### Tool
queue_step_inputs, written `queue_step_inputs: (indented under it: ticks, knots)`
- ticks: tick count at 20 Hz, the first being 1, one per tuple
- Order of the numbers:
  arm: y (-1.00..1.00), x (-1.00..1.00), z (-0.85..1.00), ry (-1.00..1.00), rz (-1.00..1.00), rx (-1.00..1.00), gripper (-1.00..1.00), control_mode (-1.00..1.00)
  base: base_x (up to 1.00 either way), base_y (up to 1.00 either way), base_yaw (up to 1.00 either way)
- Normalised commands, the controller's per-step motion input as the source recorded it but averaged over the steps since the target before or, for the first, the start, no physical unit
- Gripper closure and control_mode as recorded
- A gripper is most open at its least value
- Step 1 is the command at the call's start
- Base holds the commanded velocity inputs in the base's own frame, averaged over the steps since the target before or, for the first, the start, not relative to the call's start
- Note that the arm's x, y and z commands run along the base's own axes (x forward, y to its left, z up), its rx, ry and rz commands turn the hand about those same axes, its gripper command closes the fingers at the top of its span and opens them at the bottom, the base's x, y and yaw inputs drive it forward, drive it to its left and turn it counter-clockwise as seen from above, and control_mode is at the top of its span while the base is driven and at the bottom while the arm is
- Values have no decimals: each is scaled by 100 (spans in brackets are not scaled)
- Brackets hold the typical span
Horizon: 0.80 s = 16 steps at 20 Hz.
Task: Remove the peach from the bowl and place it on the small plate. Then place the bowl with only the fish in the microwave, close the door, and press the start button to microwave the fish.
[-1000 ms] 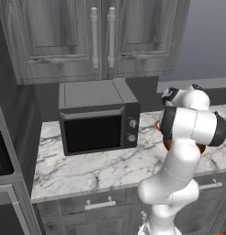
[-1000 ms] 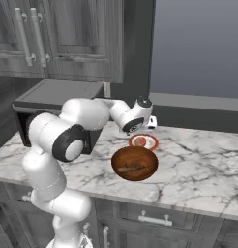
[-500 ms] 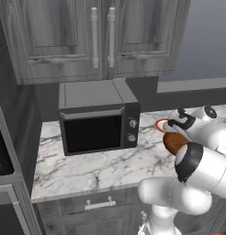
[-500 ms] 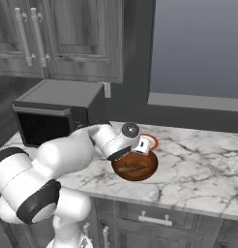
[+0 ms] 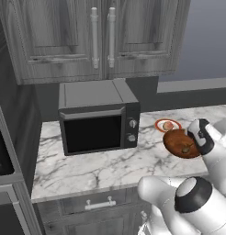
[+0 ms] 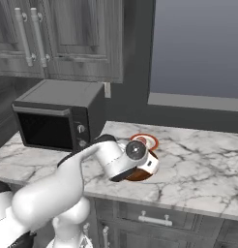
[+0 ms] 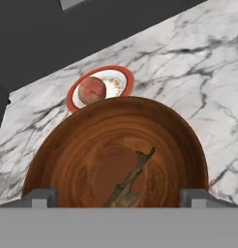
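Microwave [image 5: 97,120] far left on the marble counter [image 5: 101,167]: boxy dark grey, glass door shut, two round knobs on the right panel. Right of it, small plate [image 7: 99,87], round, white with a red rim, peach [image 7: 91,90] resting on it, reddish and round. Bowl [image 7: 116,152] just beside the plate, nearer the robot: wide, round, dark turned wood with ring grain. Fish [image 7: 129,181] lies in its bottom, thin, brownish, tail up. Arm reaches low across the counter, wrist bent down over the bowl's near edge. Gripper [image 7: 119,197] spread wide, grey fingertips [image 7: 41,196] at opposite sides of the near rim; contact unclear. Fish head cut off at the frame bottom.
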Motion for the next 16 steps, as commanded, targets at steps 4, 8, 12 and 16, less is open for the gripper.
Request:
queue_step_inputs:
  ticks: [4,8,12,16]
  knots:
    - [-74,-66,-2,0,-8,18,-100,-100,0,0,0]
    - [-41,-54,-28,0,-10,18,-100,-100,0,0,0]
    - [-2,-1,-17,3,-1,10,-100,-100,0,0,0]
    - [11,14,-25,1,0,3,-100,-100,0,0,0]
